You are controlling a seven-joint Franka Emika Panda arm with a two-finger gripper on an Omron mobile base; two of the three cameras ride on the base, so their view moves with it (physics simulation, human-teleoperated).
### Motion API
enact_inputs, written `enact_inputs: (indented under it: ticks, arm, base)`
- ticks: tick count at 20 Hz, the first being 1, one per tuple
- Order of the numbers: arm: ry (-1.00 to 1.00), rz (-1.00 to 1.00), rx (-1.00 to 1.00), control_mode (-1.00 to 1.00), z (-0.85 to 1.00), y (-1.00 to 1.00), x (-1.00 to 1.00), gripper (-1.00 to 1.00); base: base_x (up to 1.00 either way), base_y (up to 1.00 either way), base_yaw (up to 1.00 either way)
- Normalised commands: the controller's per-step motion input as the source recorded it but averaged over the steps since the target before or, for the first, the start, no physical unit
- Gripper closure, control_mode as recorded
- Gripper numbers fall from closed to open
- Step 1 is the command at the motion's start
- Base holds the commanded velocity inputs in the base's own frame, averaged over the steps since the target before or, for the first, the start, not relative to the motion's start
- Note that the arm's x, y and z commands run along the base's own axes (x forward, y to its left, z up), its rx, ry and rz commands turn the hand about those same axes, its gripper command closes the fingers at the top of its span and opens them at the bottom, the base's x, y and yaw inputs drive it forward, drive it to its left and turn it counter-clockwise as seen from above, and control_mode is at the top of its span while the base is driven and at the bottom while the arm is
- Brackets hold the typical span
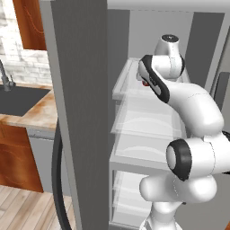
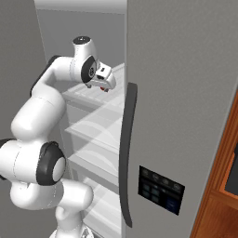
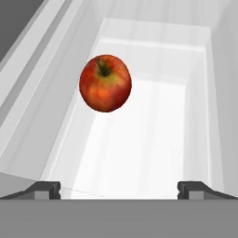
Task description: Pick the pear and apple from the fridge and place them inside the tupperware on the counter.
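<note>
The hand [image 3: 119,188] is spread wide and holds nothing; its 2 fingertips [image 3: 44,189] stand far apart at the bottom of the hand view. The apple [image 3: 105,83] sits ahead of them on the fridge's white upper shelf [image 3: 153,135], stem up, left of the shelf's middle. From the left base view the arm hides nearly all of the apple, leaving a red sliver [image 1: 145,83] beside the wrist. In the right base view the hand [image 2: 103,79] reaches over that shelf inside the fridge [image 2: 186,93], whose door cuts off the shelf's right side. The worktop [image 1: 38,112] lies left of the fridge, partly hidden by an open door.
</note>
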Motion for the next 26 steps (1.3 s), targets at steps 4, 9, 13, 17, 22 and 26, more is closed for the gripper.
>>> enact_inputs:
  ticks: [4, 9, 13, 17, 22, 26]
  arm:
    - [0.00, 0.00, 0.00, -1.00, -0.09, -0.01, 0.31, -1.00]
    - [0.00, 0.00, 0.01, -1.00, -0.06, 0.00, 0.31, -1.00]
    - [0.01, 0.00, 0.01, -1.00, -0.07, 0.00, 0.26, -1.00]
    - [0.02, 0.00, 0.00, -1.00, -0.08, 0.00, 0.26, -1.00]
    - [0.02, 0.00, 0.00, -1.00, -0.09, 0.00, 0.28, -1.00]
    - [0.02, 0.00, 0.00, -1.00, -0.10, 0.00, 0.27, -1.00]
  base:
    - [0.00, 0.00, 0.00]
    - [0.00, 0.00, 0.00]
    - [0.00, 0.00, 0.00]
    - [0.00, 0.00, 0.00]
    - [0.00, 0.00, 0.00]
    - [0.00, 0.00, 0.00]
